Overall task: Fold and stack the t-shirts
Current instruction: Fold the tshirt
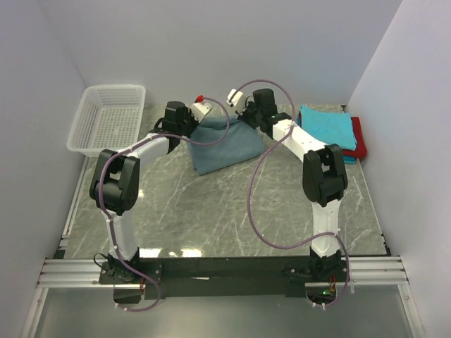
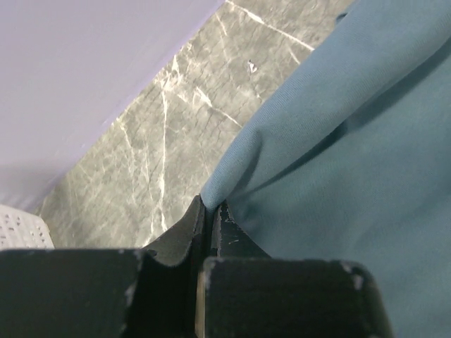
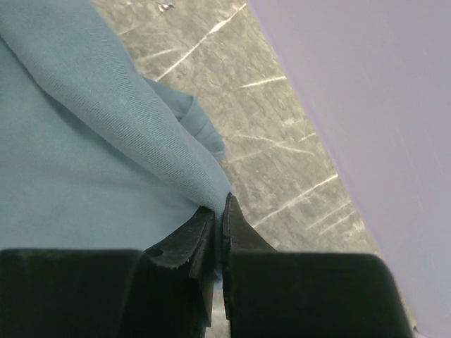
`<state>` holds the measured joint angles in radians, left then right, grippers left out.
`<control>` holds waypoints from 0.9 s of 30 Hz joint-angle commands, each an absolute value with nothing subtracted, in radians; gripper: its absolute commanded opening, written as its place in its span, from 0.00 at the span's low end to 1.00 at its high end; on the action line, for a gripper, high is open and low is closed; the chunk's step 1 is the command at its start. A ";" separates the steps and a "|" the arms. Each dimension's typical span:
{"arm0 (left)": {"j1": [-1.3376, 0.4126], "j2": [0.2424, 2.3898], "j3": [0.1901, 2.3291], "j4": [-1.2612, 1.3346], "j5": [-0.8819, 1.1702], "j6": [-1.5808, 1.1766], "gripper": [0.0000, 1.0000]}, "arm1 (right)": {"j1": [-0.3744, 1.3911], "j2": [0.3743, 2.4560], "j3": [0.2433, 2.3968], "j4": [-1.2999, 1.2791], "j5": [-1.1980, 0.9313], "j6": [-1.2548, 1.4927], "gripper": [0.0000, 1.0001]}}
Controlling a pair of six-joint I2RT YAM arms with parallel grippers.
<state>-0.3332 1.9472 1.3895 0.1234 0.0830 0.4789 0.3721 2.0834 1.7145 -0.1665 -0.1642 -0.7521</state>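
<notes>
Landmark: the white mesh basket (image 1: 109,118), at the far left of the table (image 1: 211,211); I place everything else from it.
Tee in hand: the grey-blue tee (image 1: 225,144) lies just to the right of the basket, stretched between both grippers. Its far edge is raised off the marble and its near part rests on the table.
Done so far: far to the right of the basket, against the side wall, I see a finished pile with a turquoise tee (image 1: 325,127) on top and a red tee (image 1: 357,134) showing under its right edge. I judge those as folded and stacked.
Left to do: I judge the grey-blue tee to be mid-fold. The fold needs finishing, and then the tee has to travel right, away from the basket, onto the pile.
Left gripper: the left gripper (image 2: 209,211), on the basket side of the tee, is clamped nearly flat. A corner of grey-blue cloth is pinched between its fingers (image 2: 184,232), and the fabric drapes away to the right.
Right gripper: the right gripper (image 3: 220,208), on the side of the tee away from the basket, is also squeezed tight. It nips a folded edge of the same tee at the very tips, and nothing else touches it.
Risk: both pinches are shallow, so I judge the cloth could slip under a quick pull.
</notes>
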 commanded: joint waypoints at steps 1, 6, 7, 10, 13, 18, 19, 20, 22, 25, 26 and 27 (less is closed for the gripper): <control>-0.327 1.928 1.381 0.146 0.055 0.457 0.00 | 0.387 2.102 1.758 -0.106 -0.155 -0.746 0.00; -0.319 1.925 1.405 0.124 0.040 0.449 0.00 | 0.387 2.108 1.763 -0.084 -0.149 -0.744 0.00; -0.318 1.927 1.411 0.121 0.037 0.449 0.00 | 0.388 2.109 1.763 -0.081 -0.149 -0.744 0.00; -0.316 1.924 1.430 0.114 0.015 0.446 0.00 | 0.391 2.118 1.779 -0.072 -0.149 -0.733 0.00; -0.313 1.930 1.443 0.092 0.003 0.440 0.00 | 0.400 2.138 1.810 -0.074 -0.143 -0.724 0.00; -0.305 1.944 1.440 0.089 0.003 0.433 0.00 | 0.419 2.183 1.848 -0.057 -0.107 -0.724 0.00; -0.302 1.948 1.440 0.089 0.003 0.431 0.00 | 0.423 2.187 1.850 -0.049 -0.100 -0.719 0.00; -0.299 1.956 1.442 0.090 -0.024 0.425 0.00 | 0.425 2.197 1.853 -0.041 -0.085 -0.718 0.00; -0.295 1.973 1.453 0.086 -0.032 0.420 0.00 | 0.428 2.210 1.856 -0.023 -0.071 -0.712 0.00; -0.291 1.996 1.477 0.077 -0.060 0.407 0.00 | 0.433 2.224 1.853 -0.003 -0.032 -0.695 0.00; -0.291 1.996 1.480 0.074 -0.066 0.394 0.00 | 0.434 2.227 1.850 0.029 -0.026 -0.693 0.00; -0.291 1.996 1.477 0.080 -0.072 0.388 0.00 | 0.437 2.233 1.848 0.049 -0.009 -0.690 0.00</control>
<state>-0.2977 1.9888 1.4315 0.0689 -0.0257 0.4244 0.4290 2.2238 1.8133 -0.0521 -0.0662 -0.7185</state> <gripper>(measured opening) 0.035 0.073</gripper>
